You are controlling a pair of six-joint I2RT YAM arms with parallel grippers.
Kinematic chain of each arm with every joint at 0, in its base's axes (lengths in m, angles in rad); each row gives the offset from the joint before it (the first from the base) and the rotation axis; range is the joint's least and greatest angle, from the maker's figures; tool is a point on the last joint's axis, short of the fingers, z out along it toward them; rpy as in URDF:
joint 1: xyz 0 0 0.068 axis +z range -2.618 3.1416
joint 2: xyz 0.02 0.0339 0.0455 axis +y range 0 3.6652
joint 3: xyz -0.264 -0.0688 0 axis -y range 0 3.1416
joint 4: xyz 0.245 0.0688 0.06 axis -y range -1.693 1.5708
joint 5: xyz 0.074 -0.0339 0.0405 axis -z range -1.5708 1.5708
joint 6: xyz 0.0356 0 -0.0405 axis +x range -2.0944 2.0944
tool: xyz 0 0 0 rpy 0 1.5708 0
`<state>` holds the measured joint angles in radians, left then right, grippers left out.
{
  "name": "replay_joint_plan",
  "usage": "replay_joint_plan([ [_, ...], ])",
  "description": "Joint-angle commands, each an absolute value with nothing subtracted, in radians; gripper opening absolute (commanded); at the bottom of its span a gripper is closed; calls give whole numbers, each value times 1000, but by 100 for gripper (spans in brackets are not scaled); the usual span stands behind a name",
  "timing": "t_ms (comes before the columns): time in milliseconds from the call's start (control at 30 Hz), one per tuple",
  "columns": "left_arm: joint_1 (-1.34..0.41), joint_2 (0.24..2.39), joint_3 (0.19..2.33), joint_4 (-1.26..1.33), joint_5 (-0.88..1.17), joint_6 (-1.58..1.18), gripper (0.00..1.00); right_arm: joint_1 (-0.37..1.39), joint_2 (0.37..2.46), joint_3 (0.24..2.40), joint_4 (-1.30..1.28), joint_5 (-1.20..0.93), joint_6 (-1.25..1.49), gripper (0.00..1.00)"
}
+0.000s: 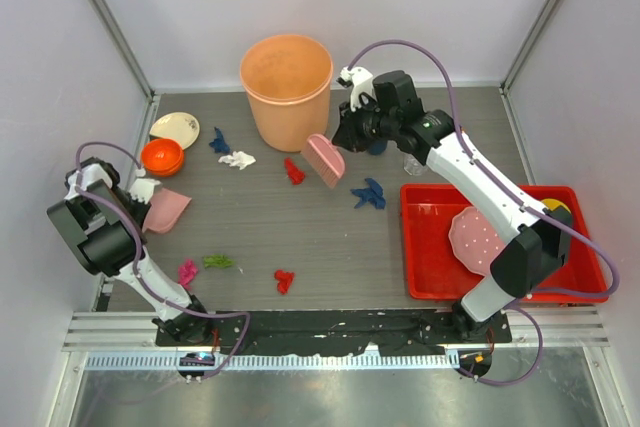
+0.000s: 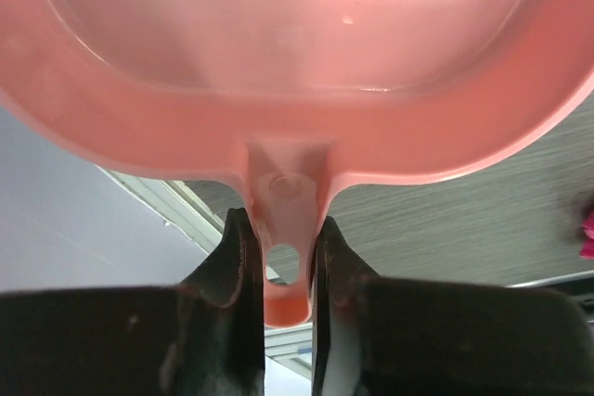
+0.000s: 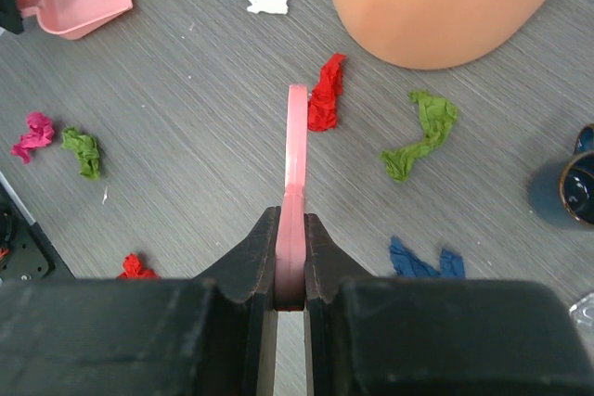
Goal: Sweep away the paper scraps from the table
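The right pincer (image 3: 291, 220) is pinching a pink scraper (image 3: 297, 136) pointing straight ahead; a red paper scrap (image 3: 325, 95) is lying just right of its tip.

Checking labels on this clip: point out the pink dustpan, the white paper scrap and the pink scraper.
pink dustpan (image 1: 167, 209), top external view, middle of its pan.
white paper scrap (image 1: 238, 159), top external view, its centre.
pink scraper (image 3: 297, 146), right wrist view, its thin upper edge.

The top camera looks down from high up on the whole table (image 1: 320, 237). The left wrist camera sits right against the pink dustpan (image 2: 297, 62). The right wrist camera looks down from closer. It and the top camera both see that dustpan.
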<state>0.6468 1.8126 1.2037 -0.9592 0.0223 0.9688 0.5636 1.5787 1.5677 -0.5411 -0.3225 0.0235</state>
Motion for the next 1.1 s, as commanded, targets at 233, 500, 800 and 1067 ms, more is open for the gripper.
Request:
replay_joint_plan([
  [233,655,1562,1350,-1250,221,816,0,676,1525,1629,-542,-333,18,1],
  [500,655,1381,1355,-1197,294,583,0,874,1454,1255,165,-439,283,1],
  [800,655,1137,1232,-1074,213,439,0,1074,1642,1321,273,-359,549,1],
  [1067,655,1072,1282,-1069,83,433,0,1103,1871,1426,305,-258,732,1],
])
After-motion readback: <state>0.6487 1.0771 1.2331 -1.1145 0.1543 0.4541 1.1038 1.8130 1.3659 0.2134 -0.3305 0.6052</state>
